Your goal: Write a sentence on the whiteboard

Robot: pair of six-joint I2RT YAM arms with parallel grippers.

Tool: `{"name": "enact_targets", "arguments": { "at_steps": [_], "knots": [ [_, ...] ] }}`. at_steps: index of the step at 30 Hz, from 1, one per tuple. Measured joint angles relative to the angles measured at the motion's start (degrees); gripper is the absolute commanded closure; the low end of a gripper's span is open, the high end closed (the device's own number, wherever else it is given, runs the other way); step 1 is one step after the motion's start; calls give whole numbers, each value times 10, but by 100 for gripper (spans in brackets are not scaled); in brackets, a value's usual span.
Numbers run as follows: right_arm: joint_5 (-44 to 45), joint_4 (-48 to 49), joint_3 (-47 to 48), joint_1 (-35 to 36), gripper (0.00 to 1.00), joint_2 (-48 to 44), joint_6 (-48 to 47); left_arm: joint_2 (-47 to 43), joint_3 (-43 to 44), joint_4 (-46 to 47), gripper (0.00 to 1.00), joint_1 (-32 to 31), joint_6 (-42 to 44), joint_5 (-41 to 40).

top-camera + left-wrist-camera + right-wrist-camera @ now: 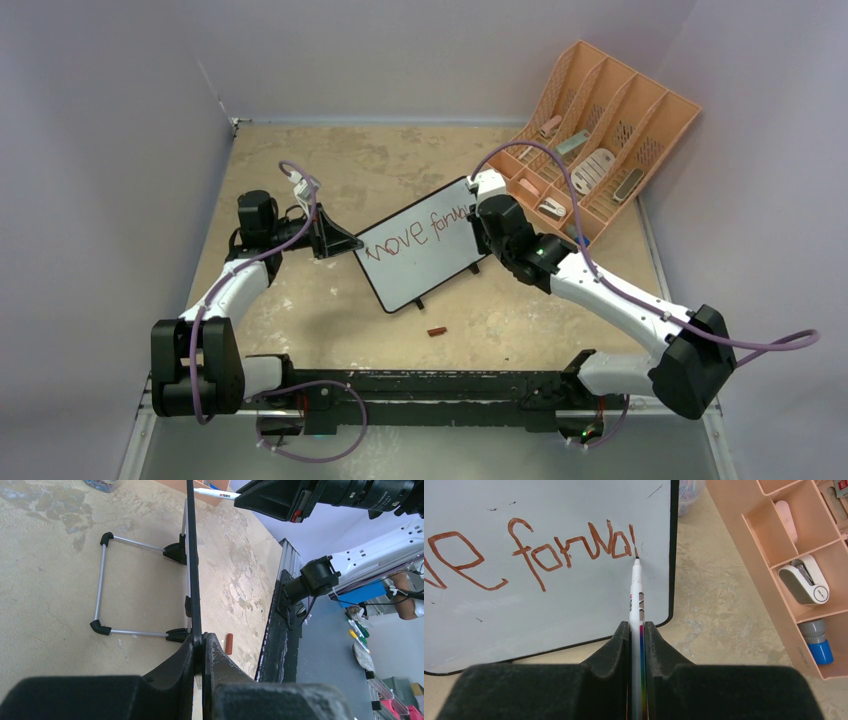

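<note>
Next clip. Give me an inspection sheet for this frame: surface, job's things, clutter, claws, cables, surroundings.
Surface: table, beige and mottled with stains.
Job's things: whiteboard propped on its feet, with "move forwa" written in red-brown; marker tip at the board, beside the last stroke.
Clutter: small brown cap on the table in front of the board; peach organizer at the right rear, holding a stapler and other small items.
Claws: left claw shut on the board's edge; right claw shut on the marker.
Cables: purple cables loop along both arms.
Surroundings: plain walls around the table.
</note>
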Motion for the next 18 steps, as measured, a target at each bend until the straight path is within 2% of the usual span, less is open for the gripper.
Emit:
{"name": "enact_targets", "arguments": {
  "at_steps": [18],
  "knots": [
    [0,1,13,0,100,4,-1,0,0,0,100,0,0,0]
  ]
}}
